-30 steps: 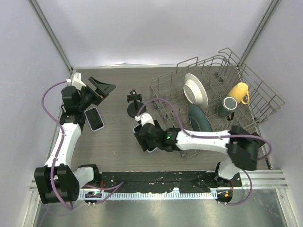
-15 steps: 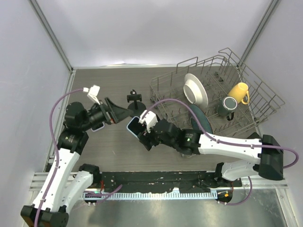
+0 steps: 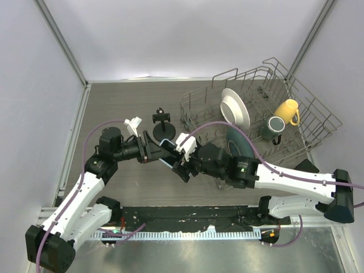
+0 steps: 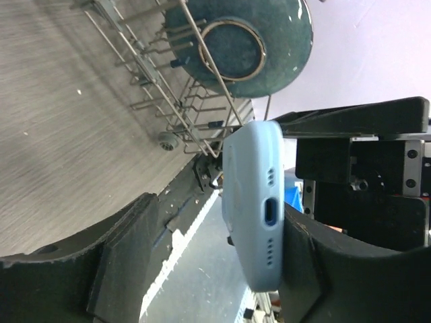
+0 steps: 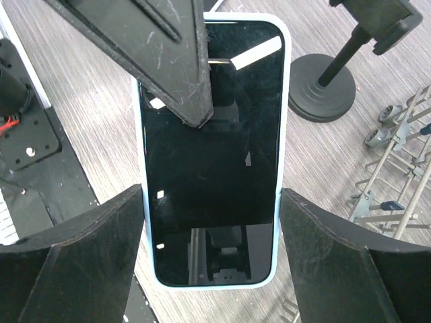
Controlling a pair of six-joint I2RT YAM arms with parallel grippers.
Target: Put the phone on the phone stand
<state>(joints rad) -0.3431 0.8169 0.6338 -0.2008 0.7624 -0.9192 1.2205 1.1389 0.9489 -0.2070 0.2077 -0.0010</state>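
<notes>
The phone is gripped edgewise by the right gripper, seemingly offered for handover. The left gripper is parted around it.

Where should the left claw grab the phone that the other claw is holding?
Grab the phone at its free end, the one with the charging hole, pinching screen and back. Come from the left, straight at that end. The right claw squeezes both long edges, so only the flat faces are free there, and the left claw is lined up around that end, open.
</notes>
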